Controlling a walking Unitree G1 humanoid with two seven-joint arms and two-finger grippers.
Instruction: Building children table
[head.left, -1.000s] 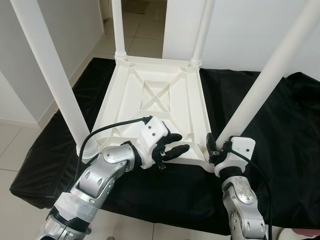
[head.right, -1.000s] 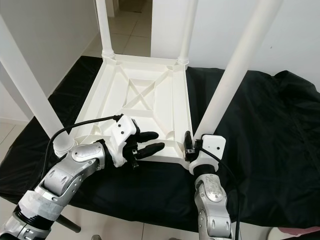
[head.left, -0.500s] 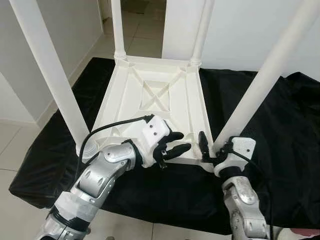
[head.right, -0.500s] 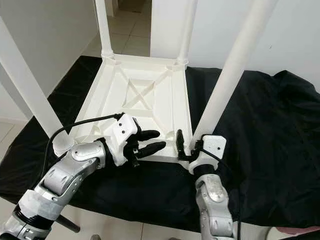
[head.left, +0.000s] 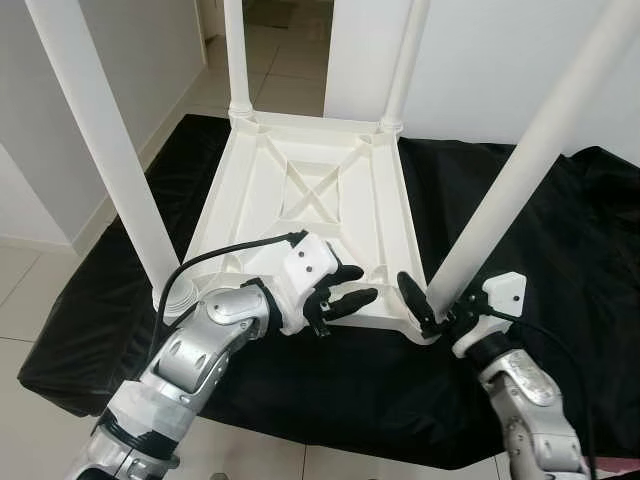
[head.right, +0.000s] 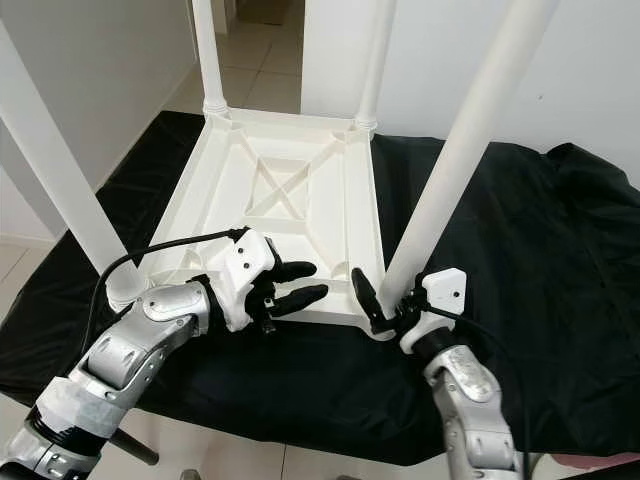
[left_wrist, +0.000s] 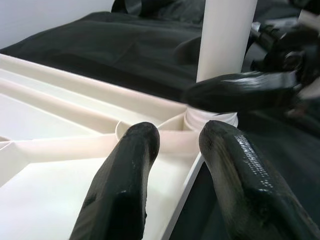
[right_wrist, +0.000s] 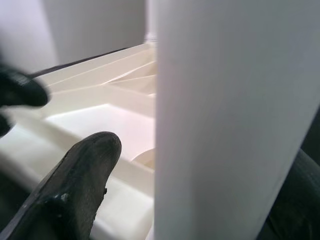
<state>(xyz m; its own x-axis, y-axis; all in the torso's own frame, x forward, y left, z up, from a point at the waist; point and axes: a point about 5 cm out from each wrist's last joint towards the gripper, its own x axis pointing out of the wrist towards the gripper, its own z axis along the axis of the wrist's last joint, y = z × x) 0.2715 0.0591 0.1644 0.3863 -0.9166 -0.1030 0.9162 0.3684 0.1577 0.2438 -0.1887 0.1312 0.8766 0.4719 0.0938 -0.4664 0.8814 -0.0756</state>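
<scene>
Children's table (head.left: 310, 190), white moulded plastic, lies upside down on a black cloth (head.left: 560, 260) over a tabletop, its ribbed underside up and four round legs standing in the corner sockets. It looks light and stiff but hollow, with smooth walls that a hard finger could slip on; the ribs and the frame edge offer the surest hold, while a long leg gripped high would lever against its socket.

The right pincer (head.right: 392, 312) straddles the base of the near right leg (head.right: 470, 150), its fingers spread with the post between them, low by the socket where a push or twist has the least leverage to fight. Whether the pads actually press the leg cannot be told. The left pincer (head.left: 345, 290) hovers over the near frame edge, fingers a little apart and pinching nothing, placed to steady the frame.
</scene>
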